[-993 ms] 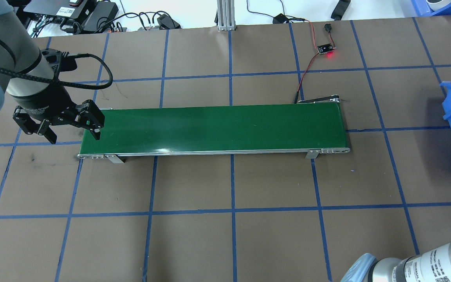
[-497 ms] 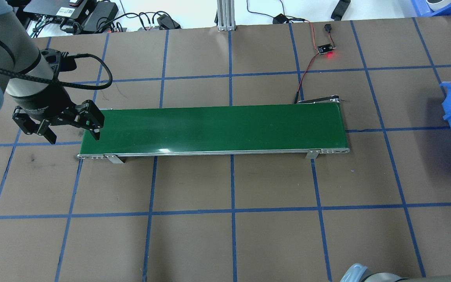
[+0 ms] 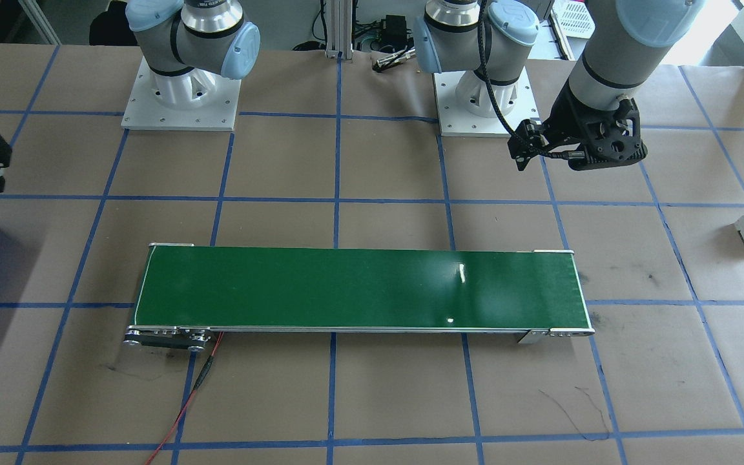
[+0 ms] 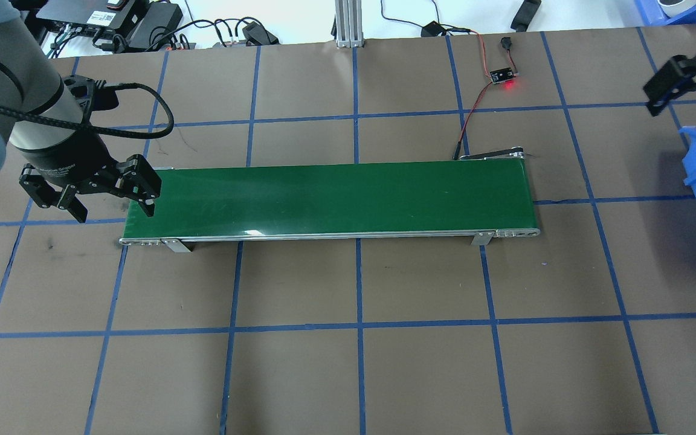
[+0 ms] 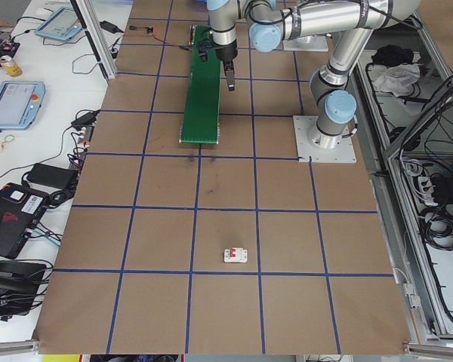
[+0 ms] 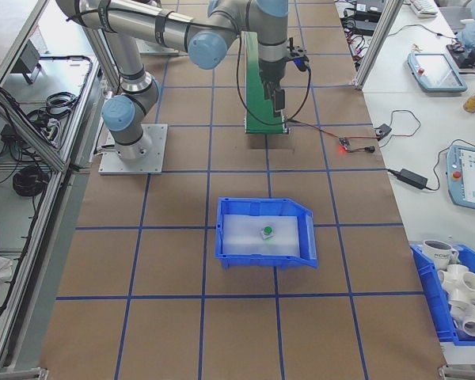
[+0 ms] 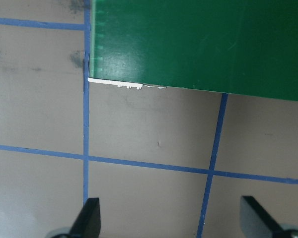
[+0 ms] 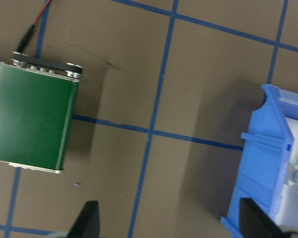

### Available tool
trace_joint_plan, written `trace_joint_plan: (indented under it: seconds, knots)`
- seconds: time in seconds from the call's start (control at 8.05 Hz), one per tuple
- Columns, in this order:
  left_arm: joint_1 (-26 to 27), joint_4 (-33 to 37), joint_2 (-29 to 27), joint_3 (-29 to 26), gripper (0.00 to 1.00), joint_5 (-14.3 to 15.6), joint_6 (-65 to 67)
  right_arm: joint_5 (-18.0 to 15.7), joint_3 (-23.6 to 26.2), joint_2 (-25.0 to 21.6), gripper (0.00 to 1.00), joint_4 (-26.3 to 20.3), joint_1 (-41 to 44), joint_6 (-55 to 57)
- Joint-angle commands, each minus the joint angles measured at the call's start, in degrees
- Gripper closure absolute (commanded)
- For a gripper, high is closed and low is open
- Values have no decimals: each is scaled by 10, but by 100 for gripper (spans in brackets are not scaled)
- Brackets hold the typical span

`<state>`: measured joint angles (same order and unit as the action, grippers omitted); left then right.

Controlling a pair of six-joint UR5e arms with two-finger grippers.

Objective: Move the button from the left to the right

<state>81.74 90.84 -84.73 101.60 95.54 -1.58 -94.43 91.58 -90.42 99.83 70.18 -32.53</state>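
The small push-button with a round green cap on a whitish body [image 6: 266, 232] lies inside the blue plastic bin [image 6: 301, 237], at the table's right end, at about 3 o'clock from the long green conveyor belt [image 4: 330, 199]. It looks light, rigid and smooth-capped; the blocky body's flat sides seem the surest hold. The left claw [image 4: 109, 199] hangs spread and empty beside the belt's left end; the right claw [image 8: 169, 218], fingers apart, holds nothing. One button, one bin, one belt, one white circuit breaker [image 5: 235, 255].
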Motion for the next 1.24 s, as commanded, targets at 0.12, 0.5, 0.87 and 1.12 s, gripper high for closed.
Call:
trace_joint_plan:
  seconds: [0.12,0.5,0.87,1.12]
  knots:
    - [0,-14,-1,1,0,-5,6,0,-1,-5,0,-29,206,274]
    - [1,-42,-6,-1,0,-9,-2,103,-2,2,0,-37,247,355]
    - [6,-67,-7,-3,0,-60,8,31,-2,-1,0,-30,247,330]
    - [9,-70,-11,-3,0,-61,10,30,-6,-1,0,-32,247,326]
